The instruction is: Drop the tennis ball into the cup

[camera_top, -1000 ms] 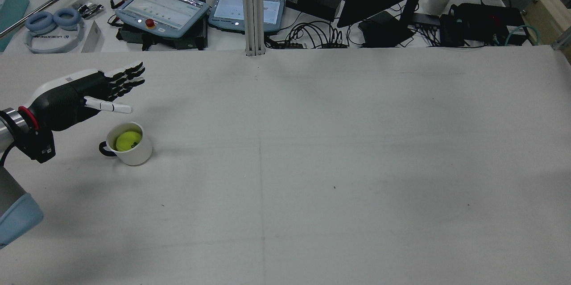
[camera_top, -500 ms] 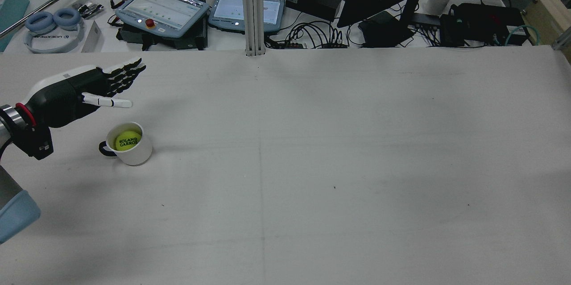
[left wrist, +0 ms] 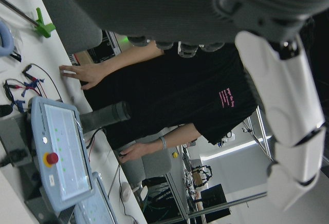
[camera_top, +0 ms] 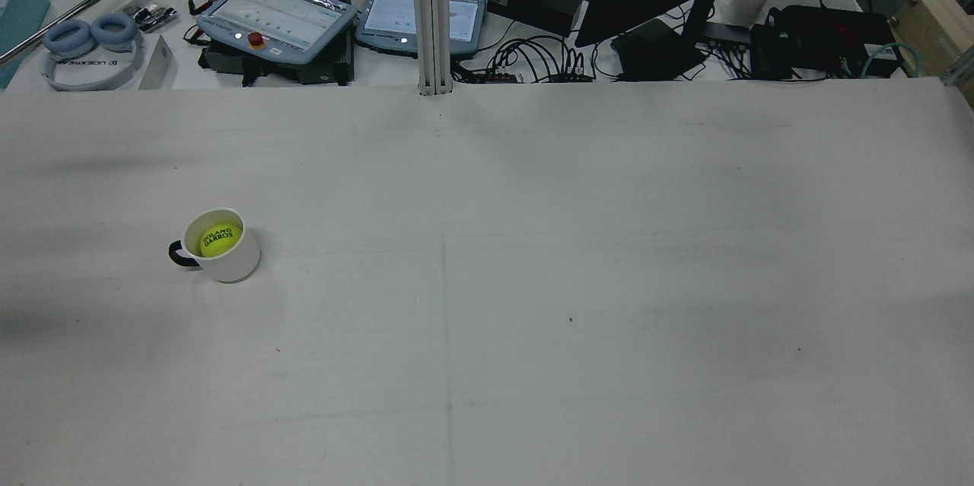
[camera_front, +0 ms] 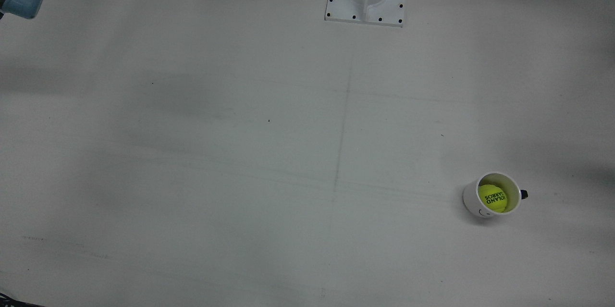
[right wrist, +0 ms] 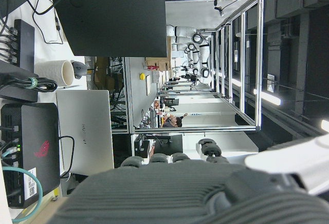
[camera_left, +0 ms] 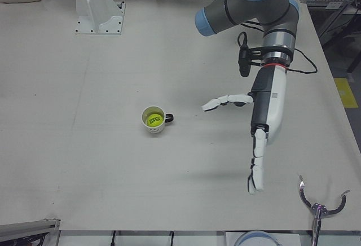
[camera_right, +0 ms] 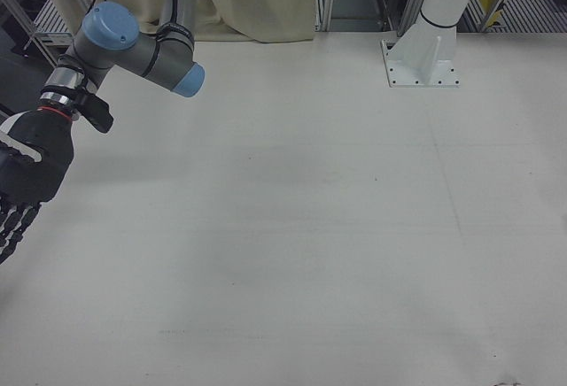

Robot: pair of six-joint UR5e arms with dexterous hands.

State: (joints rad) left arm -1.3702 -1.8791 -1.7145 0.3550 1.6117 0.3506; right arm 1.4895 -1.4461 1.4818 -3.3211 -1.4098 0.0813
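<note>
The left hand (camera_left: 264,123) is hanging spread wide, holding nothing, right of the white mug (camera_left: 153,121) cradling the tennis ball (camera_left: 153,120).

The right hand (camera_right: 25,173) is showing extended fingers at the frame's left edge, gripping nothing.

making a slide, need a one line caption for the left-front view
Tennis ball sits inside the cup; left hand hangs open beside it.

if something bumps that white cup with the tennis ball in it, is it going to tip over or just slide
Probably slide: the cup looks squat, standing upright on a flat table. The ball sits low inside, which should steady it. A knock on the dark handle would likely spin it instead.
</note>
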